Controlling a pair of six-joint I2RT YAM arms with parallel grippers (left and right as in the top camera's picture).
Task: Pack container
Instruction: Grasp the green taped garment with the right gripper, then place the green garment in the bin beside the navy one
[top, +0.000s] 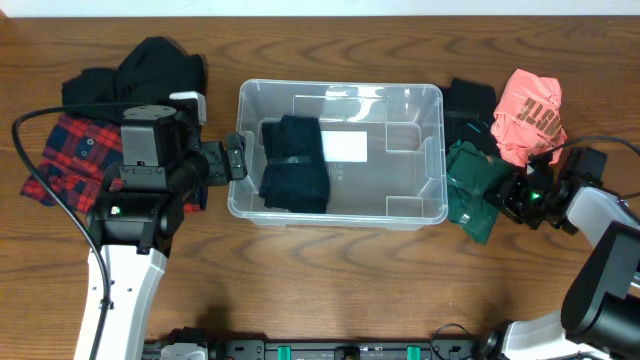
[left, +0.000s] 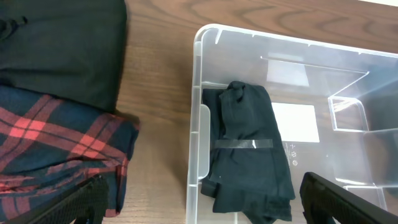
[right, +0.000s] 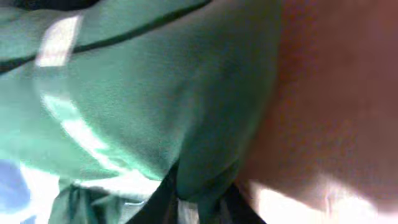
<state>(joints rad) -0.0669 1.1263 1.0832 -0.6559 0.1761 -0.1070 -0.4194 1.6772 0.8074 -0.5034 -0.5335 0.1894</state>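
Note:
The clear plastic container (top: 430, 150) stands mid-table with a folded black garment (top: 295, 165) in its left half and a white label (top: 345, 147) on its base. It also shows in the left wrist view (left: 198, 112), with the black garment (left: 249, 155) inside. My left gripper (top: 234, 158) is open and empty at the container's left wall, its fingers (left: 205, 205) hovering above that wall. My right gripper (top: 512, 193) is low on the table, shut on a fold of the green garment (top: 475, 190), which fills the right wrist view (right: 143, 106).
A red plaid shirt (top: 70, 155) and a black garment (top: 140, 70) lie left of the container. A coral garment (top: 525, 115) and another dark garment (top: 470, 100) lie to its right, behind the green one.

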